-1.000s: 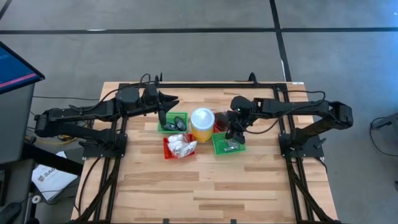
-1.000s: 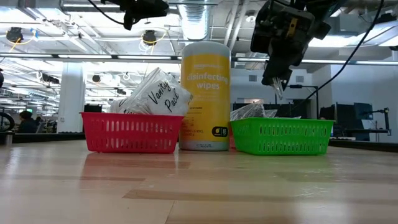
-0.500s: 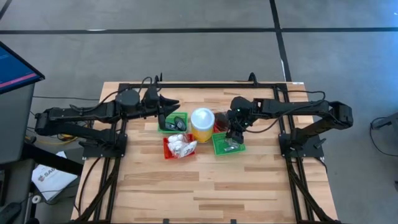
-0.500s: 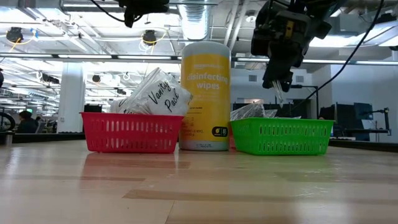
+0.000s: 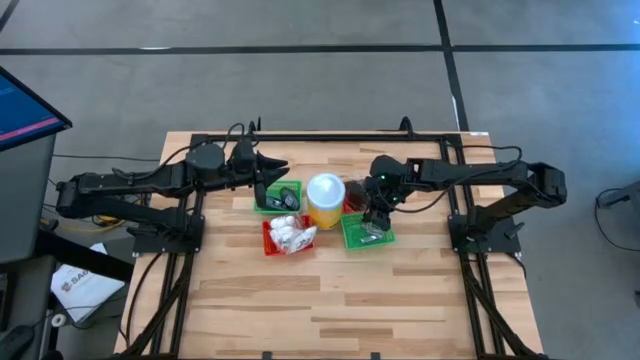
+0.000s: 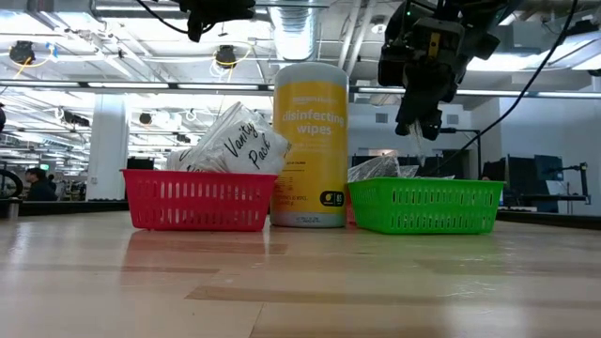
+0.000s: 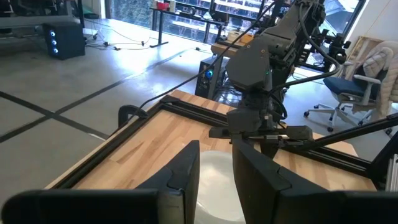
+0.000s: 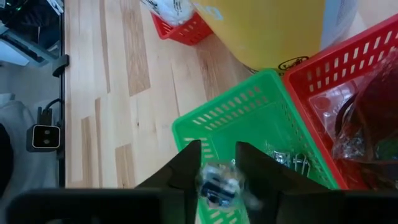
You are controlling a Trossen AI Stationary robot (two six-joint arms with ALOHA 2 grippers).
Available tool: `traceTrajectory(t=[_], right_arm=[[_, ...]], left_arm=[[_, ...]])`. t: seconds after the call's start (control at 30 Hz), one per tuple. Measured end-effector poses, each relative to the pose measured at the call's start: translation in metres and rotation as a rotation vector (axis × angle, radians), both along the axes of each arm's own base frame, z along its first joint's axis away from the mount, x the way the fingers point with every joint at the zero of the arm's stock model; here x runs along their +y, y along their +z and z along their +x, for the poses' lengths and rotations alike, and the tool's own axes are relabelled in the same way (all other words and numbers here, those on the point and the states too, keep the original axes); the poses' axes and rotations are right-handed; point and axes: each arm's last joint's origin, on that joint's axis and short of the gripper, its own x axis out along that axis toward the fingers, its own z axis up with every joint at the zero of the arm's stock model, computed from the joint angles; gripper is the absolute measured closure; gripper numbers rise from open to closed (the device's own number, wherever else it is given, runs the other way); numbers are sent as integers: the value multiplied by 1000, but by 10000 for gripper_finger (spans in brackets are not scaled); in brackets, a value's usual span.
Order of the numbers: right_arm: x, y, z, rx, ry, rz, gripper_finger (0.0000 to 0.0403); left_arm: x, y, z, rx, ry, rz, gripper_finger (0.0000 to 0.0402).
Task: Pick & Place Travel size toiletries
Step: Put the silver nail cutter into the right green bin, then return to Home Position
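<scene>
1. The right hand (image 8: 219,180) hangs directly above the green basket (image 8: 249,118) beside the yellow wipes canister (image 6: 310,141), fingers pinching a small clear-bagged toiletry (image 8: 216,185).
2. The left hand (image 7: 214,174), fingers narrowly parted and empty, waits on the canister's far side.

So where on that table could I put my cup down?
The wide bare wooden tabletop in front of the red mesh basket and green mesh basket is free. Around the yellow wipes canister it's crowded with baskets and both arms.
</scene>
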Motion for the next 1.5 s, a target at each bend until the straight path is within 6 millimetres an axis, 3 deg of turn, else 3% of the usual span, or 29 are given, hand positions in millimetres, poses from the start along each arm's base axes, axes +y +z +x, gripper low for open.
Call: traceTrajectory(t=[0.37, 0.63, 0.77, 0.97, 1.07, 1.27, 1.5], right_arm=[[-1, 0, 0, 7, -31, -15, 196], [-15, 29, -7, -118, -52, -72, 187], [-28, 53, -27, -212, -131, -129, 194], [-34, 91, -65, -387, -221, -305, 204], [-34, 98, -81, -462, -248, -365, 209], [-34, 84, -109, -506, -345, -386, 224], [-34, 59, -131, -576, -448, -402, 242]], left_arm=[[0, 0, 0, 0, 0, 1, 314], [1, 1, -3, 5, 1, 28, 314], [2, -2, -20, -27, 24, 24, 314], [-5, -23, -62, -103, 31, -23, 314], [-9, -42, -79, -122, 25, -40, 314], [-12, -81, -100, -157, 39, -107, 314], [-13, -107, -112, -175, 89, -99, 314]])
